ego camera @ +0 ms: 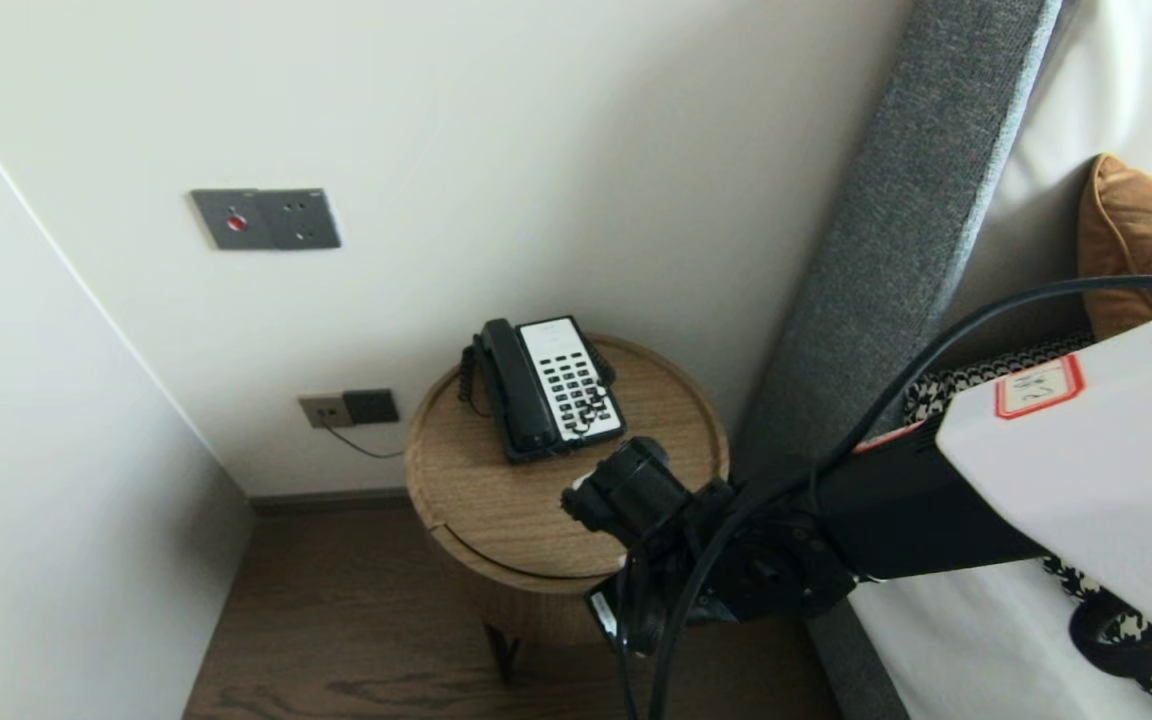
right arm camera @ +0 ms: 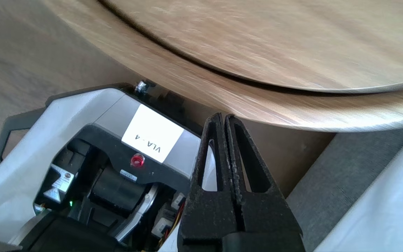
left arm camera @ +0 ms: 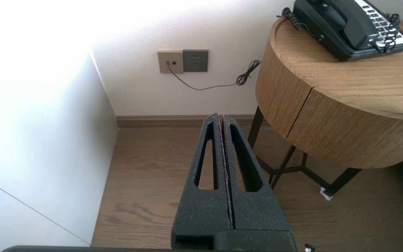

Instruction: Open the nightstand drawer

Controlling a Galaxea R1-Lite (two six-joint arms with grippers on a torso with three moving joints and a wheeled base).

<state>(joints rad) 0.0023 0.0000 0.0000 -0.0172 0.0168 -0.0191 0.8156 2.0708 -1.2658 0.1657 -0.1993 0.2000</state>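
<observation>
Bedside table holds a telephone; pressed-together right tool hangs near its edge, left tool parked, closed.

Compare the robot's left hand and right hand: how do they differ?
The left hand hangs low over the wooden floor, apart from the round table; the right hand is close beside the table's rim. The right arm shows in the head view; the left arm does not. Both hands are shut, the left one empty.
</observation>
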